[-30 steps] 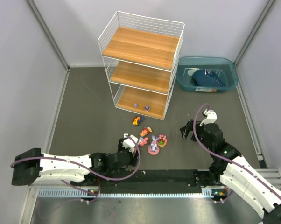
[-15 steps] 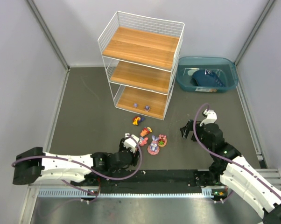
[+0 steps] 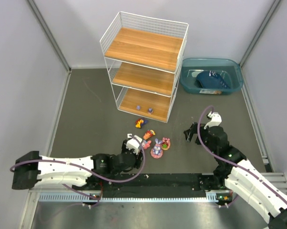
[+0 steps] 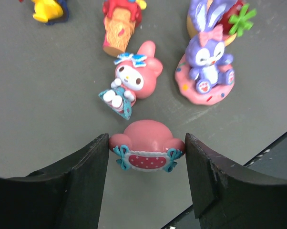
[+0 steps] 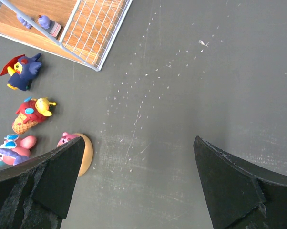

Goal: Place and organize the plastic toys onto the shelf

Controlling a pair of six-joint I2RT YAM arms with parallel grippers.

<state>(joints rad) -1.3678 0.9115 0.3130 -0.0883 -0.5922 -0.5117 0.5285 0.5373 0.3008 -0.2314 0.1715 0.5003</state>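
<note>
The left gripper [image 4: 147, 143] pinches a pink polka-dot figurine [image 4: 146, 155] by its sides near the table's [image 3: 86, 114] front edge, apparently to lift it toward the shelf [image 3: 143, 47]. A pink bunny [image 4: 134, 78] and a purple rabbit [image 4: 205, 67] lie just beyond. Two purple figurines [image 3: 139, 108] occupy the bottom tier. The right gripper [image 5: 138, 142] hangs spread and empty. No writing is legible.
</note>
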